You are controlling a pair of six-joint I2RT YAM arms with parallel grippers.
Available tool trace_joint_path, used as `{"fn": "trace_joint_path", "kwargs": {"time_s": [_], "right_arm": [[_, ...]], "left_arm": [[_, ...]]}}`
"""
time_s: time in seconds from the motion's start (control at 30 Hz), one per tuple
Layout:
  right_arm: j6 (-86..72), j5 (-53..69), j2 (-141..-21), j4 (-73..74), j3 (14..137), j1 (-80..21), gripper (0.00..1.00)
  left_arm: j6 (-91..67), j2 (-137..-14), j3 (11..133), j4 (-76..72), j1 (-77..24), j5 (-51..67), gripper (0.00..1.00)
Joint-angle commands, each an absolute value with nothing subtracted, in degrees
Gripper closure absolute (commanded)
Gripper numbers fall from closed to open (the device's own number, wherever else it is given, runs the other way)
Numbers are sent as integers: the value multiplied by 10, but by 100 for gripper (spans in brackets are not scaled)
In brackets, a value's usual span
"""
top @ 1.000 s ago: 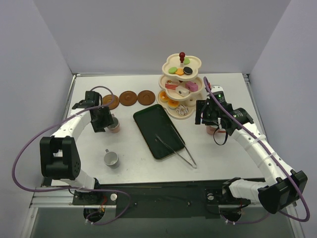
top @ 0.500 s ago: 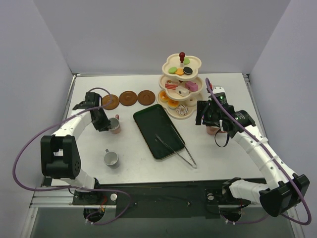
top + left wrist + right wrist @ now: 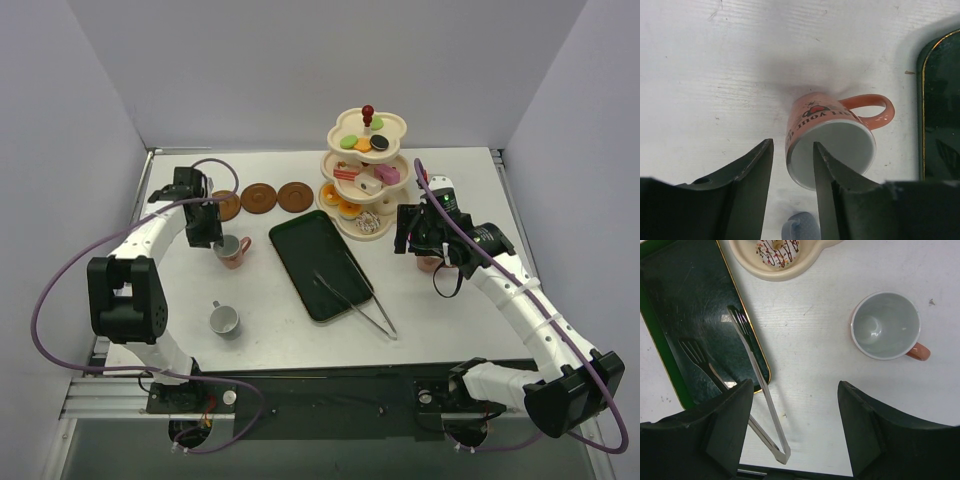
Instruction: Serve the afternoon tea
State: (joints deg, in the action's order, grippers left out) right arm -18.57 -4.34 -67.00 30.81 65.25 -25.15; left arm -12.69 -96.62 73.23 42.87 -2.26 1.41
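Note:
A pink cup with its handle to the right stands on the white table between the saucers and the tray, also the cup in the top view. My left gripper hovers over its near rim, open, with a gap between the left finger and the cup wall. A second pink cup sits right of my right gripper, which is open and empty. A grey cup stands nearer the front. Three brown saucers lie in a row beside the cream tiered stand, which is loaded with sweets.
The dark green tray lies in the middle, with metal tongs resting half on it and half on the table. The tongs pass just left of my right gripper. A striped donut lies on the stand's bottom tier.
My left gripper is now open over the near rim of the pink cup, which stays on the table. The right arm lifted slightly and then held still.

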Motion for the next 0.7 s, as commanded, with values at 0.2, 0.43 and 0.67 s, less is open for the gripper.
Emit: {"fn": "trace_joint_path", "kwargs": {"time_s": [0.2, 0.43, 0.67], "right_arm": [[-190, -42, -664, 306, 650, -252, 37], [-188, -40, -669, 306, 653, -252, 37], [-191, -49, -659, 306, 650, -252, 37]], "left_arm": [[-171, -945, 737, 462, -25, 12, 46], [-182, -949, 725, 465, -25, 5, 71], [-209, -949, 742, 463, -19, 5, 100]]}}
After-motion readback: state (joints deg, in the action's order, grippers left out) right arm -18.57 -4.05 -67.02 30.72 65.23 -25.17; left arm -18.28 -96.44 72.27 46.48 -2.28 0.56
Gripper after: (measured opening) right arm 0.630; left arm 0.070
